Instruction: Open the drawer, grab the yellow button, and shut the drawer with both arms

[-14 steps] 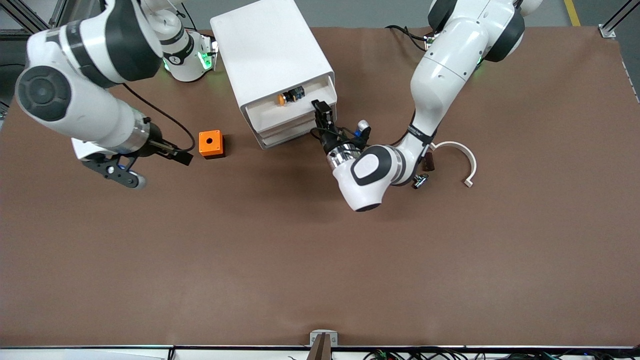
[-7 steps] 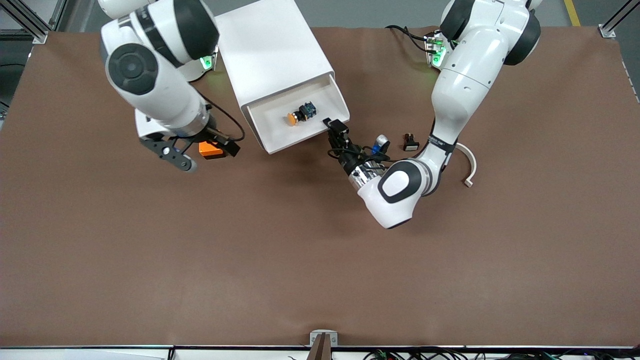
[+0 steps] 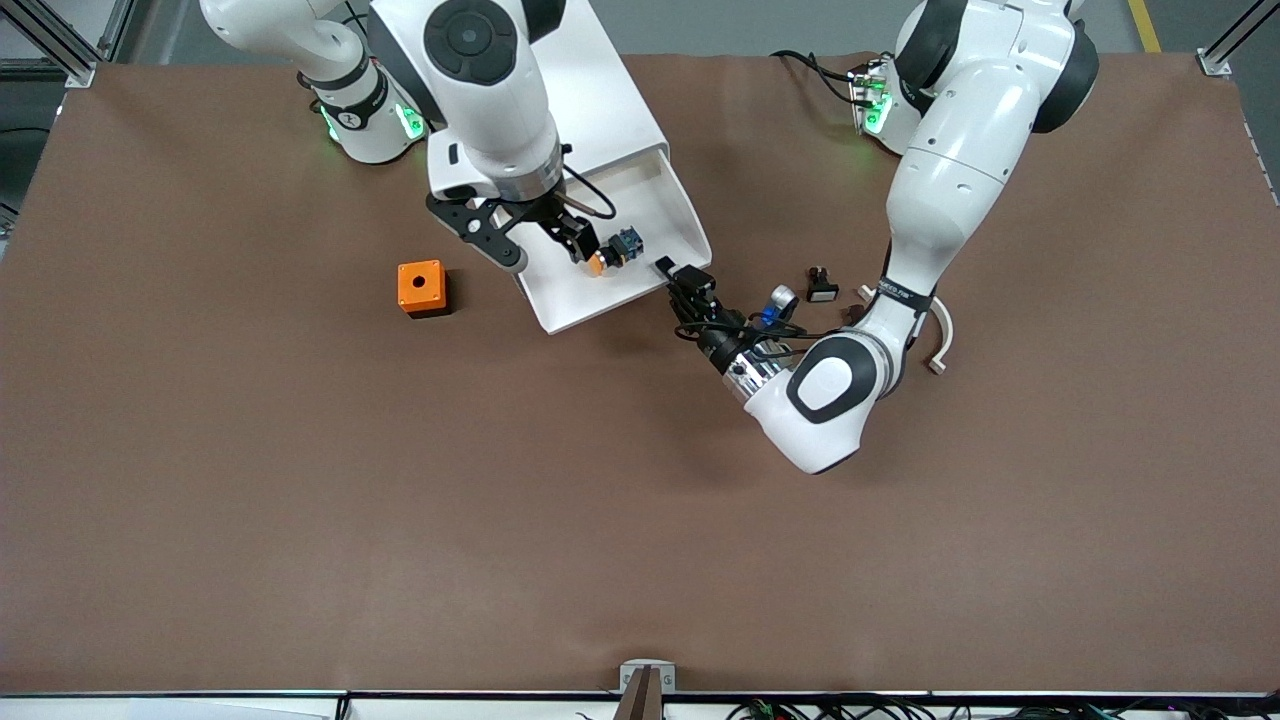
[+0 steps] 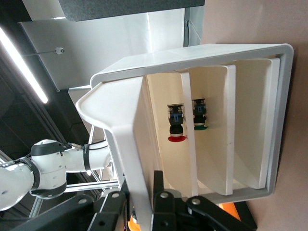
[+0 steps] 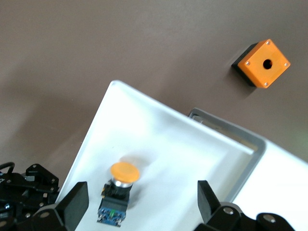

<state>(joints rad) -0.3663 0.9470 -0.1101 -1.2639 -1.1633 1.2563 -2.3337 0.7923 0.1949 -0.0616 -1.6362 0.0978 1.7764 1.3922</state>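
The white cabinet [image 3: 615, 95] has its top drawer [image 3: 655, 205] pulled out. The button [image 3: 610, 251], with an orange cap on a dark body, lies on its side in the drawer. In the right wrist view the button [image 5: 118, 188] lies between my spread fingers, closer to one of them. My right gripper [image 3: 548, 238] is open and empty over the drawer, above the button [image 5: 139, 204]. My left gripper [image 3: 673, 276] is shut on the drawer's front wall [image 4: 129, 159], one finger [image 4: 159, 192] on each face.
An orange box [image 3: 421, 288] with a round hole sits on the table toward the right arm's end [image 5: 262, 62]. A small black part with a white face [image 3: 822, 290] and a white curved piece [image 3: 941, 325] lie by the left arm. Red-capped [image 4: 175, 126] and green-capped [image 4: 199, 115] buttons show inside the cabinet.
My left gripper has pulled the drawer farther out. My right arm has swung from beside the orange box to over the open drawer, above the button.
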